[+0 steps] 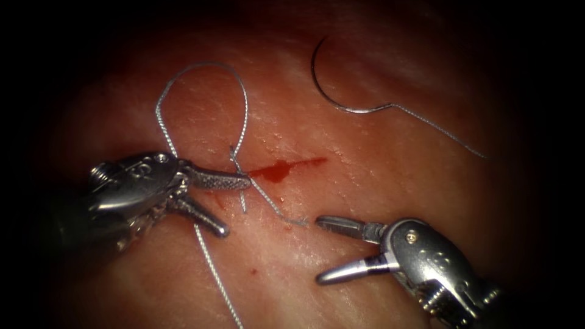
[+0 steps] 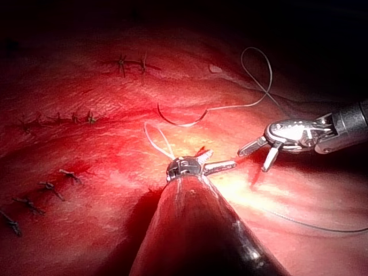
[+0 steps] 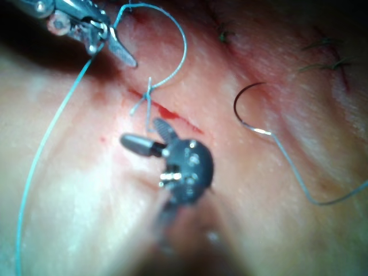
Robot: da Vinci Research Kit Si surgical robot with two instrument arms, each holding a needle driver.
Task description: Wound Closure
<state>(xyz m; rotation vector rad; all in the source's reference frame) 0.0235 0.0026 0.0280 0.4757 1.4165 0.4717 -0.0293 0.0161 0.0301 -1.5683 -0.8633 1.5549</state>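
The tissue point(image 1: 365, 183) has a short cut point(image 1: 286, 169) with red fluid in it. At the cut's left end the thread point(image 1: 201, 64) is knotted. From there it rises in a loop, passes down by the hinge of my left tool point(image 1: 234, 206) and runs on. That tool sits left of the cut, jaws open, holding nothing. A short thread end point(image 1: 286, 216) lies near my right tool point(image 1: 319, 250), which is below and right of the cut, jaws open and empty. The curved needle point(image 1: 326, 85) lies free on the tissue to the far right, not in it.
The needle's own thread point(image 1: 445, 131) trails off to the right. Earlier stitches point(image 2: 131, 63) and two more rows of stitches point(image 2: 57, 119) cross the tissue in the left wrist view. A small red spot point(image 1: 251, 268) marks the tissue below the cut.
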